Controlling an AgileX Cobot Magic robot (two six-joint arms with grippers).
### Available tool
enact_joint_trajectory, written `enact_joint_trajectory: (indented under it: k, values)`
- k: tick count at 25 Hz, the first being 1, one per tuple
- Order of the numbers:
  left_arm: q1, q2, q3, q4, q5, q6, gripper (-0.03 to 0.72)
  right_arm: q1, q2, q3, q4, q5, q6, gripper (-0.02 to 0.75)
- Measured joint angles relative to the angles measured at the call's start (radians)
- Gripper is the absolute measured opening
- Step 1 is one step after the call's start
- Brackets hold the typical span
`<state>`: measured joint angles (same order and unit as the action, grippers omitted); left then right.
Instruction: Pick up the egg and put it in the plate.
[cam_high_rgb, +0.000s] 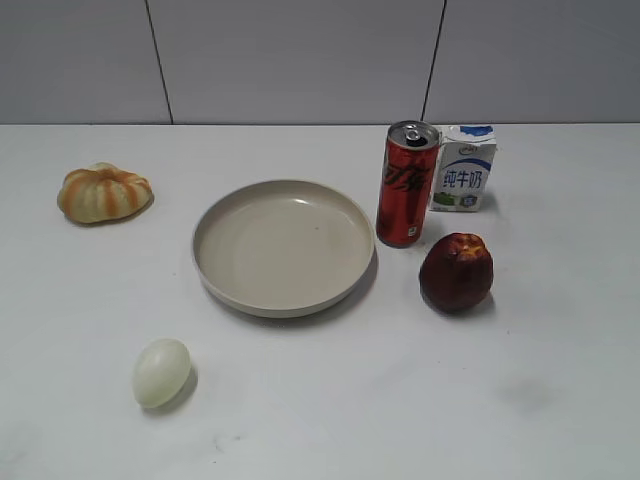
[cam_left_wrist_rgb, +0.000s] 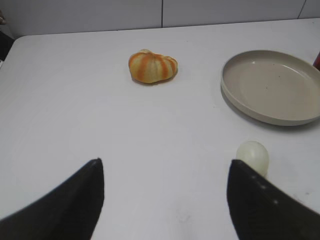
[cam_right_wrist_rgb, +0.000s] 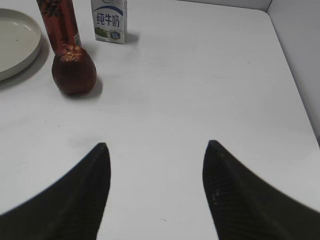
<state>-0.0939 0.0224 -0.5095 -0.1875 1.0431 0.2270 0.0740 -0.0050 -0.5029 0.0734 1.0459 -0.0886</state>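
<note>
With both sets of fingers wide and empty, the smooth egg (cam_high_rgb: 161, 372) may roll off across the surface (cam_high_rgb: 400, 400) if nudged, missing the plate (cam_high_rgb: 284, 247).

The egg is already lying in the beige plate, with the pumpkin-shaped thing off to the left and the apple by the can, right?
Not quite. The egg lies on the bare table, in front of the plate and apart from it; the exterior view shows the plate empty. The pumpkin-shaped thing is to the left, and the apple is by the can.
</note>
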Motion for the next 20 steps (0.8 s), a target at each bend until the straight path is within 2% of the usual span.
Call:
enact_joint_trajectory:
  k: [13, 18, 20]
  values:
    - [0.0, 0.011, 0.0, 0.008, -0.009, 0.0, 0.566, 0.0, 0.0, 0.0, 0.0, 0.0, 0.0, 0.447]
    - [-0.001, 0.159, -0.009, 0.011, -0.023, 0.0, 0.566, 0.0, 0.0, 0.0, 0.0, 0.0, 0.0, 0.447]
    - [-0.024, 0.226, -0.012, 0.012, -0.042, 0.0, 0.566, 0.0, 0.0, 0.0, 0.0, 0.0, 0.0, 0.447]
